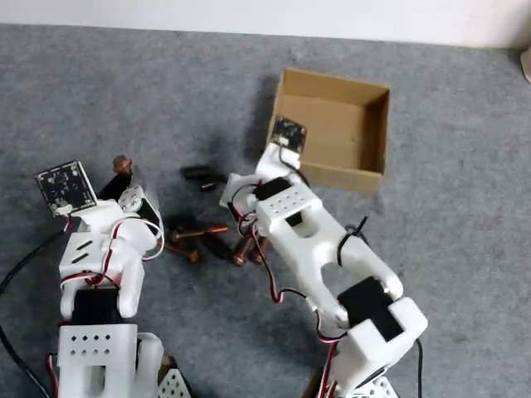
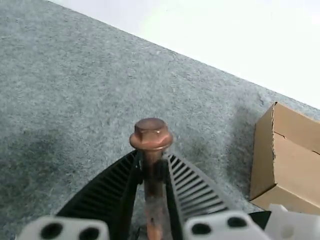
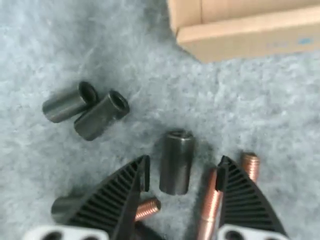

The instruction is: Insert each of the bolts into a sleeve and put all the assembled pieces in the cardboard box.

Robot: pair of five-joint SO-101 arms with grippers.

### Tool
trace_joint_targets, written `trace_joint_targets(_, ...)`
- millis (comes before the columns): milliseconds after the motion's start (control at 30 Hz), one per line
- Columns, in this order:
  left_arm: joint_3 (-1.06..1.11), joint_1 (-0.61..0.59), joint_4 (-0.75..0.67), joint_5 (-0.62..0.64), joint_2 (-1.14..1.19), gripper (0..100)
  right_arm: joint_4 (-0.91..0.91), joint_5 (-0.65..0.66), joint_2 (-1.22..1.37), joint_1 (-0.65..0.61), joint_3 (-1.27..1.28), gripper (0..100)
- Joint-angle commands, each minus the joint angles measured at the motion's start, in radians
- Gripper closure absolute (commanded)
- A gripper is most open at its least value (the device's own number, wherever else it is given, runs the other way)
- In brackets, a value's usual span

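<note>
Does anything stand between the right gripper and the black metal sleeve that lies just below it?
Nothing visible does. The short black metal sleeve lies on the grey carpet in the gap of the open right gripper. A copper bolt lies close beside it, at one finger, and might get caught.

Bright, diffuse light throws only soft shadows on the grey carpet beside the cardboard box.
</note>
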Motion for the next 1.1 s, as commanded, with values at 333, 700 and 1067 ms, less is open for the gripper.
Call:
trace_joint_targets(333, -0.054, -0.008, -0.025, 0.005, -0.022, 99, -0.030, 0.077, 0.234, -0.031, -0.136, 79.3)
trace_joint_targets(700, -0.054, -0.008, -0.025, 0.005, -0.022, 99, -0.030, 0.086, 0.255, -0.031, -0.143, 96.7)
trace_joint_targets(1067, -0.054, -0.008, -0.025, 0.005, -0.022, 99, -0.028, 0.112, 0.254, -0.058, -0.143, 92.7)
